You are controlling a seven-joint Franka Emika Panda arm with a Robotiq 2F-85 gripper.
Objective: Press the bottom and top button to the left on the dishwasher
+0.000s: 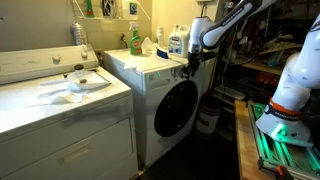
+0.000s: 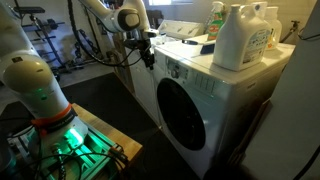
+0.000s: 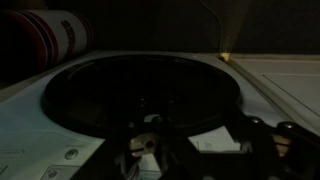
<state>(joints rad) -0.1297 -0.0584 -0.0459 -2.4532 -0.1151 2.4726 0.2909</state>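
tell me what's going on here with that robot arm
The arm's gripper is at the top front edge of the white front-loading machine, by the control strip above its round door. It is too dark to tell whether it is touching a button. Bottles stand on top of the machine.

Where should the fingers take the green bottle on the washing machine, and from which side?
Probably around its body, coming level from the front: the green bottle stands upright at the back of the washing machine top, with the wall close behind.
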